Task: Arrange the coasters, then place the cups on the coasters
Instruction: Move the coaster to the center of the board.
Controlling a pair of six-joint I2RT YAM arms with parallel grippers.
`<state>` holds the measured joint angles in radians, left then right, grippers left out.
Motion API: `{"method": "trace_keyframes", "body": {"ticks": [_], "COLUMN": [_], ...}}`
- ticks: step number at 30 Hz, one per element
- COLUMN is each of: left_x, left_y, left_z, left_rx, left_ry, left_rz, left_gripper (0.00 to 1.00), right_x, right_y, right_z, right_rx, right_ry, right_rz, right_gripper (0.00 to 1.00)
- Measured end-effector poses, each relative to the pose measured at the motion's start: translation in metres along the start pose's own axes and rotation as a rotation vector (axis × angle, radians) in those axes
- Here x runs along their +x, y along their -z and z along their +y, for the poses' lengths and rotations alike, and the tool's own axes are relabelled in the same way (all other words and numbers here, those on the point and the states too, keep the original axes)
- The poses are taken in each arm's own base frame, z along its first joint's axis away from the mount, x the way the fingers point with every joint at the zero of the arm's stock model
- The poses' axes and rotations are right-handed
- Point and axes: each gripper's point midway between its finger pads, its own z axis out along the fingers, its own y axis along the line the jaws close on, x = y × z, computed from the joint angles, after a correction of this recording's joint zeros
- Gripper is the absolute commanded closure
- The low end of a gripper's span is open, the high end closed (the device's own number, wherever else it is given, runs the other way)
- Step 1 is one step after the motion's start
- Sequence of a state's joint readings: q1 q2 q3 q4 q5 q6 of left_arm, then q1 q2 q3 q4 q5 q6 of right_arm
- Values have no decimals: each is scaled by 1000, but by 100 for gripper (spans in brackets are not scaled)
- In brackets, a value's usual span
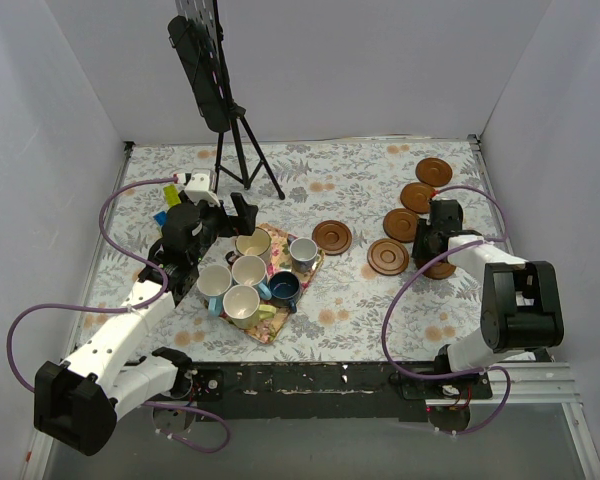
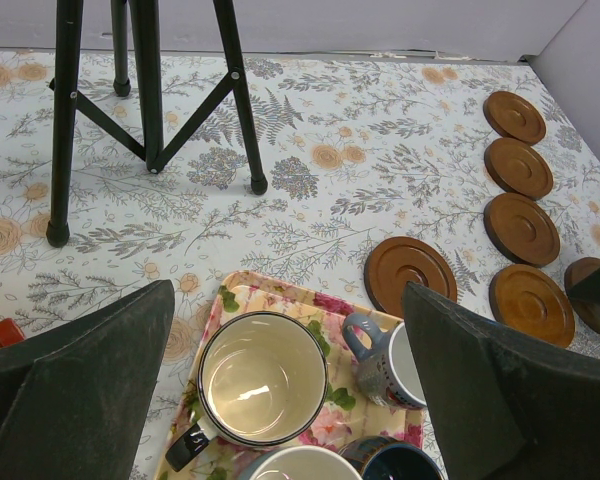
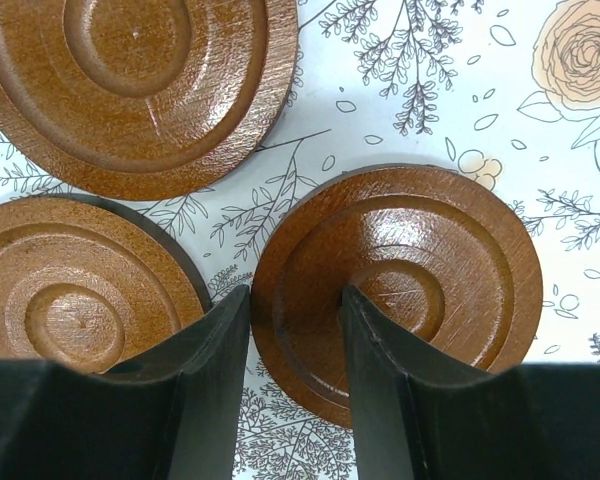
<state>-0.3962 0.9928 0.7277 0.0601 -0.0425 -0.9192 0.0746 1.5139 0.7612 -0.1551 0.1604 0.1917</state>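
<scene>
Several brown coasters lie flat on the right: a row [image 1: 433,171] [image 1: 417,197] [image 1: 401,225] [image 1: 387,257], and one nearer the middle [image 1: 332,237]. My right gripper [image 1: 435,248] [image 3: 295,300] is low over another coaster [image 3: 410,270]. Its jaws are open and straddle that rim, the left finger against the outer edge, the right finger over the inner rings. Several cups stand on a floral tray [image 1: 280,325] [image 2: 235,280]. My left gripper [image 1: 225,222] [image 2: 288,290] hangs wide open above the cream cup [image 2: 263,380] [image 1: 253,245], beside a grey-blue cup [image 2: 385,365].
A black tripod [image 1: 242,150] stands behind the tray, its feet [image 2: 257,185] near the left gripper. Coloured toy blocks [image 1: 170,195] lie at the far left. White walls close in the table on three sides. Two more coasters [image 3: 130,80] [image 3: 70,290] lie close to the right fingers.
</scene>
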Motion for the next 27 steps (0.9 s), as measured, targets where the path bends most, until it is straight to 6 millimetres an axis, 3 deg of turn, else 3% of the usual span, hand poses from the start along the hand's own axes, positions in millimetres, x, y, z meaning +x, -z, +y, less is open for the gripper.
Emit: {"method": "trace_keyframes", "body": {"ticks": [5, 11, 27], "left_x": [0, 0, 2], "left_y": [0, 0, 1], "left_z": [0, -1, -11], "left_rx": [0, 4, 32], "left_ry": [0, 1, -2], "left_rz": [0, -1, 6], "left_gripper": [2, 2, 2], "right_x": [4, 27, 76], "right_y": [5, 20, 51], "right_z": [-4, -9, 11], "right_rx": [20, 33, -3], "right_ry": [-16, -45, -31], "right_rz": [-3, 34, 91], "right_gripper": [59, 62, 62]}}
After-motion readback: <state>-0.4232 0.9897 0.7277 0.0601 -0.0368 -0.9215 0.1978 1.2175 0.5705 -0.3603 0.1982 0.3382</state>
